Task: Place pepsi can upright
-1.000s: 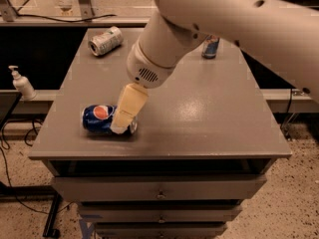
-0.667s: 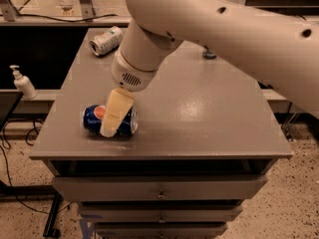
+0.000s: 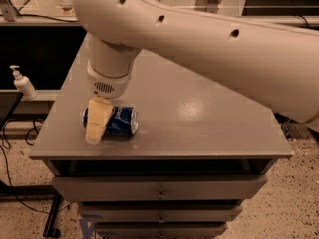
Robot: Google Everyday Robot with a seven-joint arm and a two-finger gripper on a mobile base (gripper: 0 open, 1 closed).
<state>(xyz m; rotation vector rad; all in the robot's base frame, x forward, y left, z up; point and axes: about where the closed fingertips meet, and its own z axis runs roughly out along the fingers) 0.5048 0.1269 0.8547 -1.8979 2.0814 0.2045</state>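
Since a second ago your arm point(image 3: 209, 39) has swung left and toward the camera, and it now hides the whole back of the table point(image 3: 199, 118), including the two cans you could see there. The gripper point(image 3: 98, 123) has slid along the can point(image 3: 122, 121), from its right end, over the middle, to its left end. The can has not moved: it lies on its side near the table's front left corner, long axis running left to right, parallel to the front edge.

The can is a dark blue cylinder with white lettering and a silvery rim at its right end; the round logo that showed before is now behind the gripper. The gripper's tip is a matte tan wedge, wider at the top, hanging from a smooth cream wrist with a small grille. The arm is glossy cream plastic with a few dark round holes. The table top is flat grey with a dull sheen, and grey metal drawers point(image 3: 159, 188) sit below it. A white pump bottle point(image 3: 22, 82) stands off to the left, clear of the table.

The tan tip lies across the front of the can's left end but is still a little above the table top. You cannot tell from here whether the gripper is open or closed, or whether it has any hold on the can.
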